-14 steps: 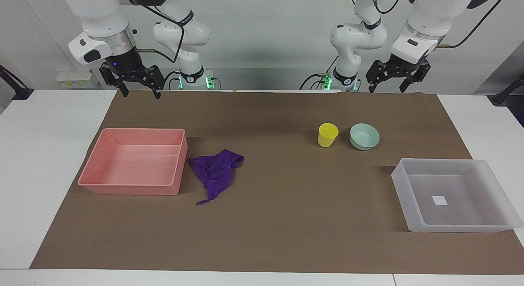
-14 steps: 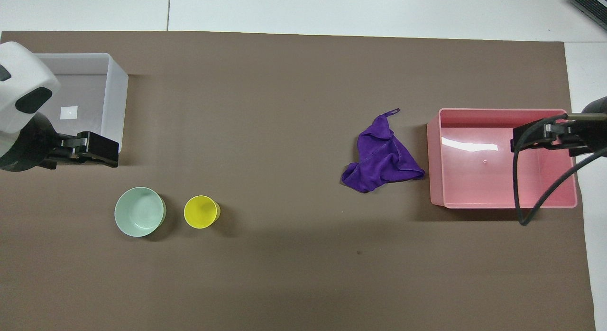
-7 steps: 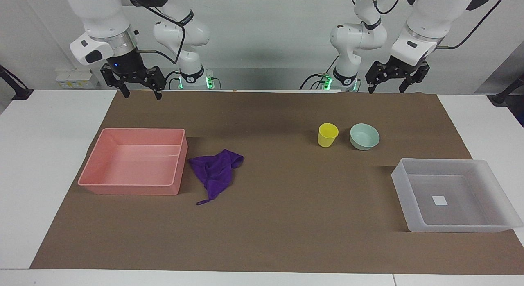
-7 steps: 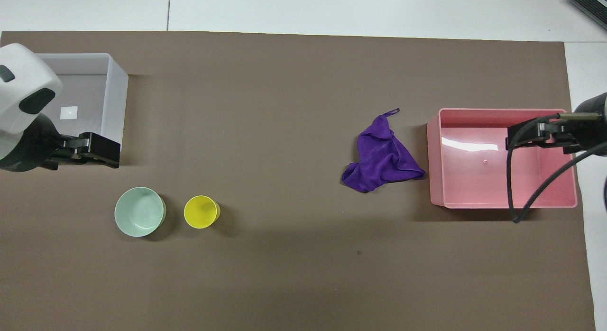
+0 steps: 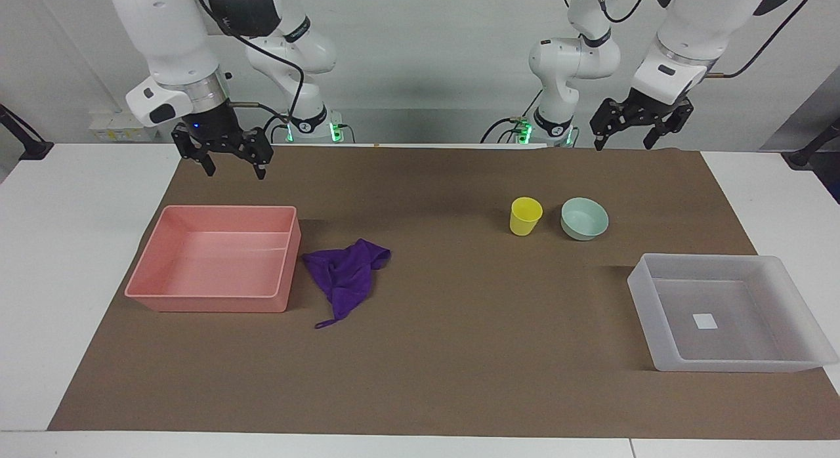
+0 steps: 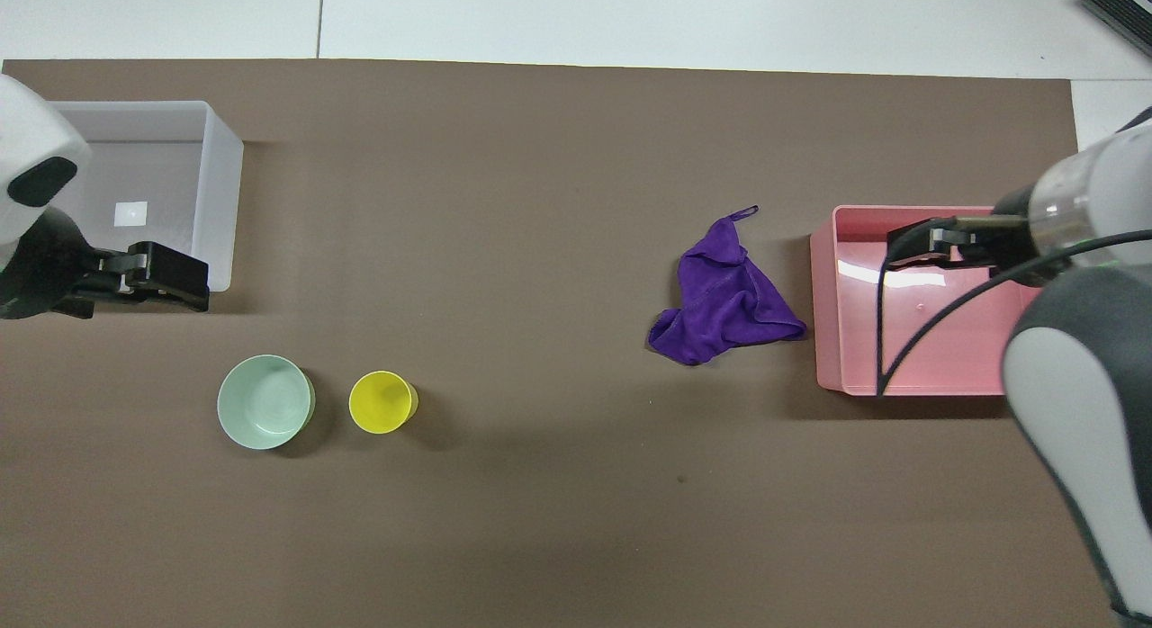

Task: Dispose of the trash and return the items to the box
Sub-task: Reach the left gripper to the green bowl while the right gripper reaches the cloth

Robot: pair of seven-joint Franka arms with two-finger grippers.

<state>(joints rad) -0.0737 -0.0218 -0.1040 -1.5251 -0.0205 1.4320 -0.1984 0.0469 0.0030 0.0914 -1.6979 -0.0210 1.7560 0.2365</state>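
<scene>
Overhead, right gripper (image 5: 233, 170) and left gripper (image 5: 629, 140) hang with fingers apart; rag (image 5: 346, 275) lies beside pink tray (image 5: 287, 264).

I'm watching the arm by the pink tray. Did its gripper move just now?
Yes. In the facing view the right gripper has come down and shifted toward the purple rag, so it now hangs closer to the pink tray, which stayed put.

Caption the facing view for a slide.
Both claws, left and right, raised; purple cloth rag beside pink plastic tray; yellow plastic cup and mint-green bowl outside translucent whitish tray.
</scene>
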